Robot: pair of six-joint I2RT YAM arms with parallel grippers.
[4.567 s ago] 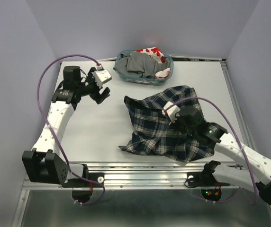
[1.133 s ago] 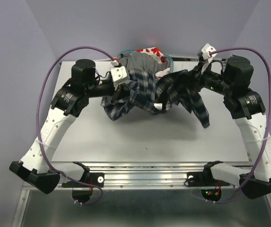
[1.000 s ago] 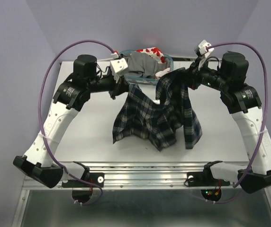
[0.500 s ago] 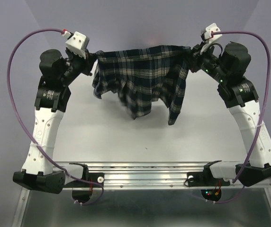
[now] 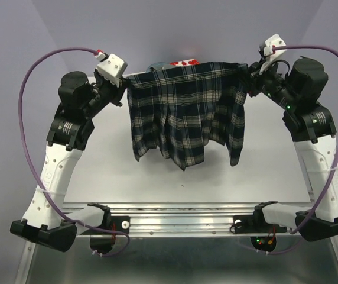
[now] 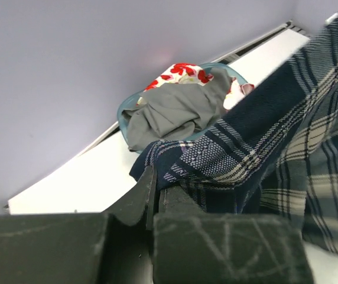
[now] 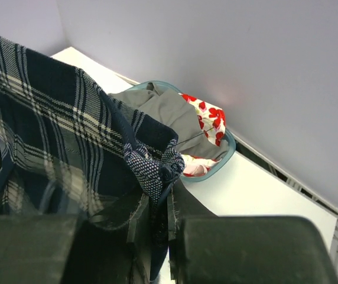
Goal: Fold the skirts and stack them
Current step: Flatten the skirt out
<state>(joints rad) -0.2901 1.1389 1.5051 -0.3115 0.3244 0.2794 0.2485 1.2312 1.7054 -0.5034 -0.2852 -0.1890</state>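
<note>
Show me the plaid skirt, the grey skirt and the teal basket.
navy plaid cloth skirt (image 5: pixel 184 112), top view, hanging middle
plain grey cloth skirt (image 6: pixel 175 112), left wrist view, crumpled middle
teal plastic basket (image 7: pixel 232 152), right wrist view, near rim

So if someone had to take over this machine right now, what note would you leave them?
Left claw: shut on one top corner of the plaid skirt.
Right claw: shut on the other corner.
The skirt hangs spread between them over the table.
Grey skirt and red-print skirt lie in the teal basket at the back.
Done: nothing folded or stacked.
To do: lay the plaid flat, fold it, then the other two.
</note>
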